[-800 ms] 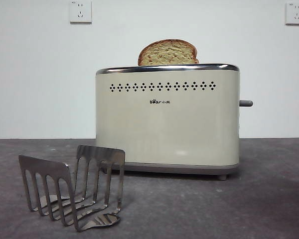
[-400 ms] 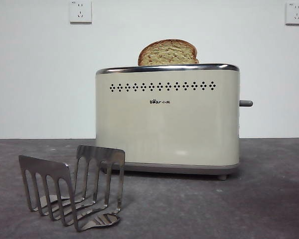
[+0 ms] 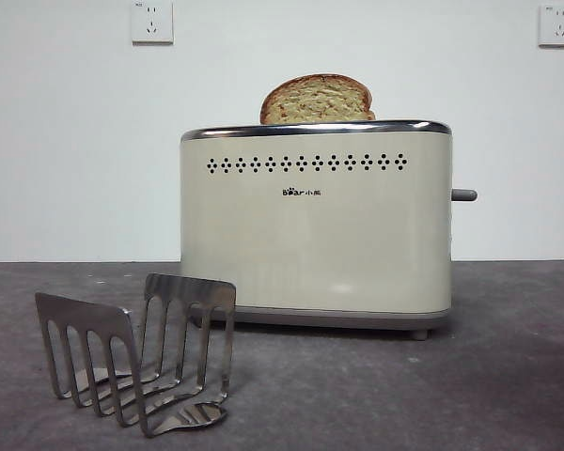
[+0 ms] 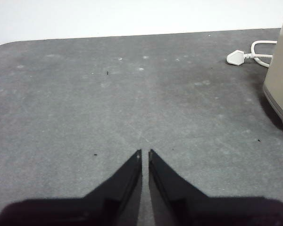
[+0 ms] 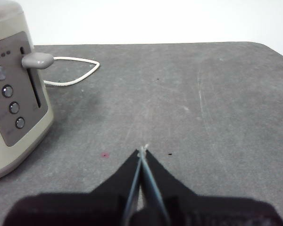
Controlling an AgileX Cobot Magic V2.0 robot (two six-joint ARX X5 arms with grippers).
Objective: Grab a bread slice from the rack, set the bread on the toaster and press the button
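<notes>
The slice of bread (image 3: 317, 100) stands in the top slot of the cream toaster (image 3: 316, 225), its domed top showing above the chrome rim. The steel rack (image 3: 137, 355) stands empty at the front left. The grey lever button (image 3: 463, 195) sticks out of the toaster's right end, high in its slot; it also shows in the right wrist view (image 5: 37, 60). My left gripper (image 4: 145, 153) is shut and empty over bare table beside the toaster's edge (image 4: 280, 70). My right gripper (image 5: 143, 151) is shut and empty, apart from the toaster's control end (image 5: 14, 94). Neither gripper shows in the front view.
Two white wall sockets (image 3: 151, 21) (image 3: 556, 24) are on the wall behind. A white plug (image 4: 237, 57) and cable (image 5: 78, 70) lie on the grey table behind the toaster. Several round knobs (image 5: 7, 91) sit on the toaster's end panel.
</notes>
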